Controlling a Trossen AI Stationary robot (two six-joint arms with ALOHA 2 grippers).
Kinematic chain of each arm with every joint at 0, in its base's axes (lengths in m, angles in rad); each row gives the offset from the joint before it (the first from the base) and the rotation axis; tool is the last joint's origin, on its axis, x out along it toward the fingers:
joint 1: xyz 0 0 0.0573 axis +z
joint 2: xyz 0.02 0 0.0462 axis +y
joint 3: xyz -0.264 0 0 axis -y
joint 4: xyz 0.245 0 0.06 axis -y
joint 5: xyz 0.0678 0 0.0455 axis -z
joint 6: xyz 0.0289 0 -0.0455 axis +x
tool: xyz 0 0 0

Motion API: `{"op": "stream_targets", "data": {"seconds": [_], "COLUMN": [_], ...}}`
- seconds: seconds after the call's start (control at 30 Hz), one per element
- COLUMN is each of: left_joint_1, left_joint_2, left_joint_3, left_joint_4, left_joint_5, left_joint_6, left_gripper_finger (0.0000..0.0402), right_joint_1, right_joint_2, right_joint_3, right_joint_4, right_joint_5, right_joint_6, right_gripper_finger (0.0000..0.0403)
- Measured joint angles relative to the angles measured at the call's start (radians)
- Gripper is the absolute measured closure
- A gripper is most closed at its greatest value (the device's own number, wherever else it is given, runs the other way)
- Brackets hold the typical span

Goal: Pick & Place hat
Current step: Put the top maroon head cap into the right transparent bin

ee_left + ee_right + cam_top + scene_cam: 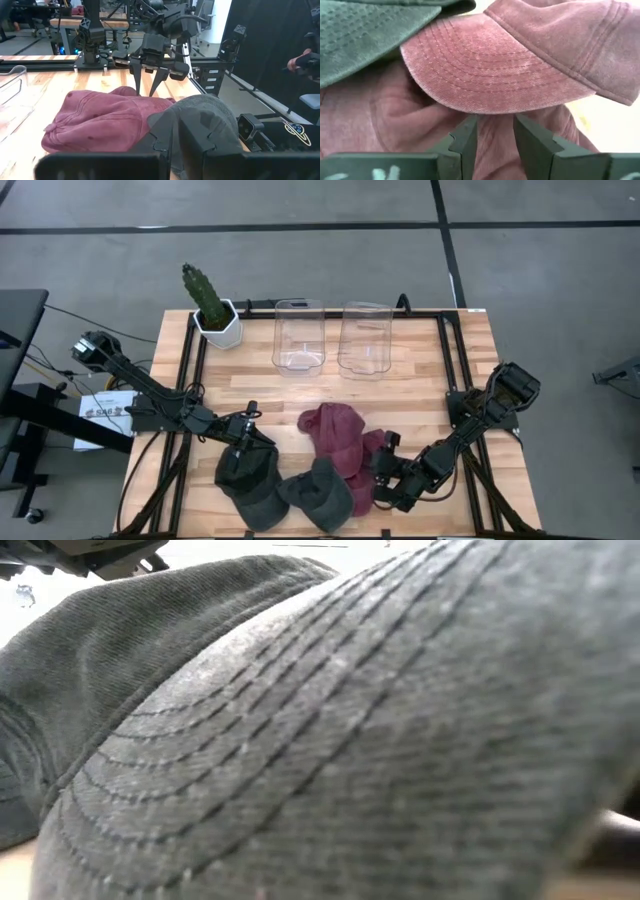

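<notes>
While two clear bins (299, 335) and (364, 338) stand side by side at twelve o'clock on the table (420, 395), with a potted cactus (212, 307) at eleven, the hats crowd the near edge. Two dark grey caps lie at six, one (250, 478) under the left gripper (243, 442), the other (321, 492) just right of it. A maroon cap (338, 442) sits between the grey pair and the right gripper (384, 480), which is at five o'clock.

The right fingers (465, 137) stand slightly apart right at the maroon brim's (490, 70) edge, gripping maroon fabric. The left fingers (192, 145) press into grey fabric, but whether they have closed on it I cannot tell.

A grey cap (330, 730) fills the low view almost entirely, blocking everything behind. In the left wrist view a person's hand (305, 60) shows at the edge, mostly cut off.
</notes>
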Motion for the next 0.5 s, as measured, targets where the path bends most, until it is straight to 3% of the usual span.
{"op": "stream_targets", "data": {"seconds": [0.5], "left_joint_1": [0.000], "left_joint_2": [0.000], "left_joint_3": [0.000], "left_joint_4": [0.000], "left_joint_5": [0.000], "left_joint_6": [0.000], "left_gripper_finger": [0.0376], "right_joint_1": [0.000], "right_joint_2": [0.000], "right_joint_3": [0.083], "right_joint_4": [0.014], "right_joint_5": [0.112], "right_joint_6": [-0.166], "right_gripper_finger": [0.0285]}}
